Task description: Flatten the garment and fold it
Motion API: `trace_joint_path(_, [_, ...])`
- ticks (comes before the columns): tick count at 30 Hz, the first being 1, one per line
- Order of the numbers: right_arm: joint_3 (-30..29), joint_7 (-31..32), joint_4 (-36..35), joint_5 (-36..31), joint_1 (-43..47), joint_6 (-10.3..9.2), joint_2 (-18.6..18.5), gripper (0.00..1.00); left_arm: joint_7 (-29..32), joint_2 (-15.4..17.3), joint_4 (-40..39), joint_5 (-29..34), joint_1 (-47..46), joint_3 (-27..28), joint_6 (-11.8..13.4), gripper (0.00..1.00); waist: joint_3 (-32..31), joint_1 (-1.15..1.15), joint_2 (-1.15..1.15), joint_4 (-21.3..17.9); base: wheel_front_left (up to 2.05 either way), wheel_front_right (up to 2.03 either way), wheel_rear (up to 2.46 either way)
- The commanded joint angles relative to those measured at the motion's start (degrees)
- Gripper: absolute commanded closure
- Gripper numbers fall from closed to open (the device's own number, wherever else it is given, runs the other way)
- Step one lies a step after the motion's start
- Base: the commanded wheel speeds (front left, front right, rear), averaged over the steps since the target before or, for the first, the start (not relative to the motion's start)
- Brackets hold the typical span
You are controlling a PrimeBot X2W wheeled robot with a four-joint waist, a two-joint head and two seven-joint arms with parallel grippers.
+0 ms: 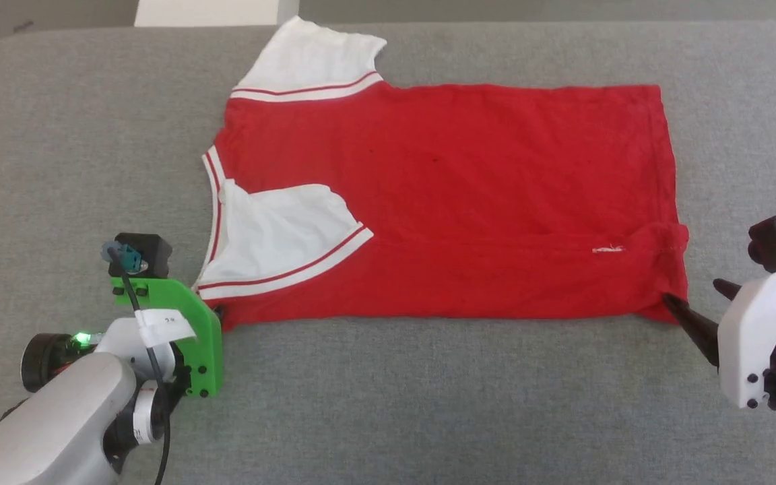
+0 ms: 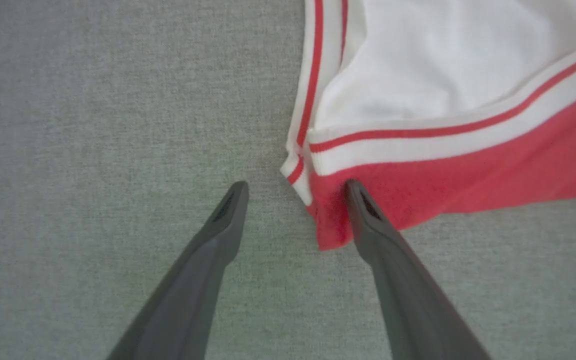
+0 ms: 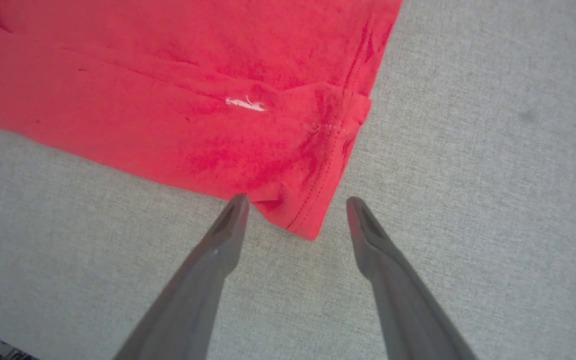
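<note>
One red garment (image 1: 442,202) lies spread sideways on the gray tabletop (image 1: 388,404), collar toward the robot's left and hem toward its right. The near white sleeve (image 1: 280,229) is folded onto the red body. The left pincer (image 2: 293,187) is released and straddles the near collar-side corner, one finger over red cloth. The right pincer (image 3: 295,199) is released too, its fingers flanking the near hem corner and gripping nothing.

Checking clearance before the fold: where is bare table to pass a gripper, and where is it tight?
Bare table runs along the T-shirt's near edge between the left gripper and right gripper, left of its collar, and right of its hem. Tight: both near corners, each between open fingers, and the far sleeve at the back edge.
</note>
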Motion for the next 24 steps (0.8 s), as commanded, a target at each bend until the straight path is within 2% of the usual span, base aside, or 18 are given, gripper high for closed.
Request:
trace_joint_path(1, [-0.3, 0.1, -0.5, -0.6, 0.9, -0.08, 0.5, 0.0, -0.1, -0.1, 0.5, -0.2, 0.4, 0.4, 0.4, 0.0, 1.2, 0.0, 0.0, -0.8, 0.0, 0.0, 0.0])
trace_joint_path(7, [-0.8, -0.1, -1.1, -1.3, 0.7, -0.08, 0.9, 0.0, 1.9, -0.7, 2.4, -1.5, 0.8, -0.7, -0.8, 0.0, 2.7, 0.0, 0.0, -1.4, 0.0, 0.0, 0.0])
trace_joint_path(8, [-0.9, -0.2, -1.1, -1.4, 0.6, -0.08, 0.9, 0.0, 2.4, -1.0, 2.4, -1.9, 1.0, -1.0, -1.0, 0.3, 2.7, 0.0, 0.0, -1.5, 0.0, 0.0, 0.0])
trace_joint_path(9, [-0.9, -0.2, -1.0, -1.6, 0.5, -0.08, 0.9, 0.0, 2.9, -1.4, 2.4, -2.5, 1.2, -1.2, -1.4, 1.0, 2.6, 0.0, 0.0, -1.4, 0.0, 0.0, 0.0])
trace_joint_path(11, [-0.8, -0.2, -0.6, -2.1, 0.3, -0.08, 0.6, 0.0, 3.4, -2.0, 2.5, -3.2, 1.6, -1.6, -2.2, 1.0, 2.1, 0.0, 0.0, -1.3, 0.0, 0.0, 0.0])
trace_joint_path(16, [-0.3, 0.3, 1.1, -3.6, -0.1, -0.08, 0.1, 0.0, 0.5, -2.4, 1.8, -2.9, 1.6, -0.4, -2.1, 1.0, 0.9, 0.0, 0.0, -0.4, 0.0, 0.0, 0.0])
trace_joint_path(21, [-0.2, 1.2, 6.4, -4.4, -2.6, -0.08, 2.7, 0.0, -1.1, -1.3, -1.7, -1.5, 0.8, 0.2, -1.9, 1.0, 1.0, 0.0, 0.0, 1.3, 0.0, 0.0, 0.0])
trace_joint_path(24, [0.4, 1.6, 9.0, -5.6, -3.4, -0.08, 3.0, 0.0, -0.9, -0.9, -3.8, -0.9, 0.3, 0.0, -1.8, 1.0, 1.6, 0.0, 0.0, 2.1, 0.0, 0.0, 0.0])
